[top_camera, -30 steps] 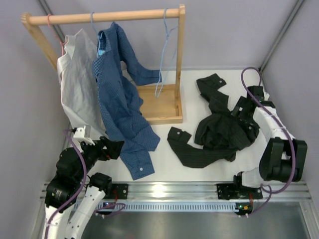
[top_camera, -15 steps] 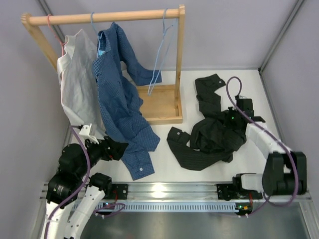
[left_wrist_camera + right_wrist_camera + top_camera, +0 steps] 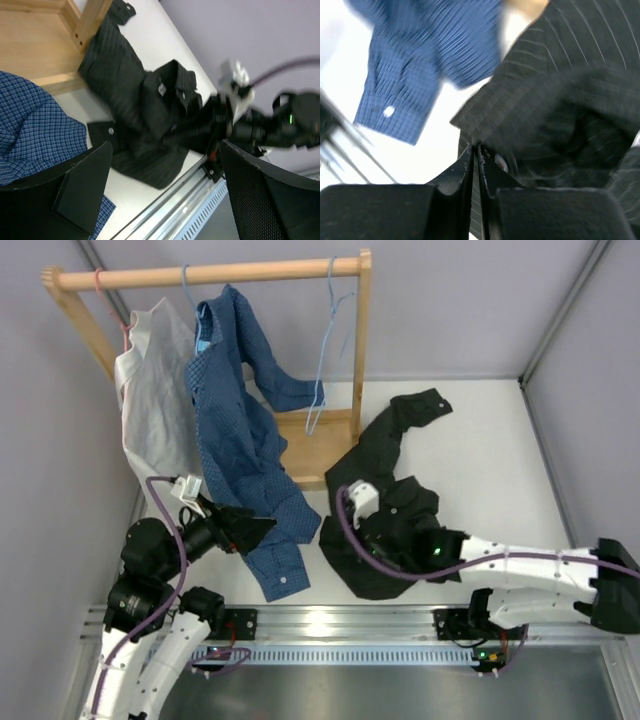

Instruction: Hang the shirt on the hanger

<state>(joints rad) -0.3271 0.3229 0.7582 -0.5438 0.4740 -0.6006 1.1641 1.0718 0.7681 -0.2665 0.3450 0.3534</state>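
The black pinstriped shirt (image 3: 392,502) lies crumpled on the white table, one sleeve reaching back past the rack base. My right gripper (image 3: 383,532) is low at its near left part, shut with a fold of the cloth pinched between its tips (image 3: 475,148); the shirt (image 3: 560,95) fills the right part of that view. The light-blue hanger (image 3: 322,360) hangs bare from the wooden rail, behind the shirt. My left gripper (image 3: 256,529) is open with nothing between its fingers, beside the blue shirt's hem. In the left wrist view the shirt (image 3: 132,95) lies beyond the open left gripper (image 3: 165,150).
A wooden rack (image 3: 310,455) stands at the back left with a blue dotted shirt (image 3: 235,450) and a white-grey shirt (image 3: 150,405) hanging on it. The blue sleeve cuff (image 3: 390,107) lies near my right gripper. A metal rail (image 3: 330,625) runs along the near edge.
My right arm swung from the table's right side to the left, shut on the black shirt and dragged it toward the rack base. My left gripper shifted slightly right.
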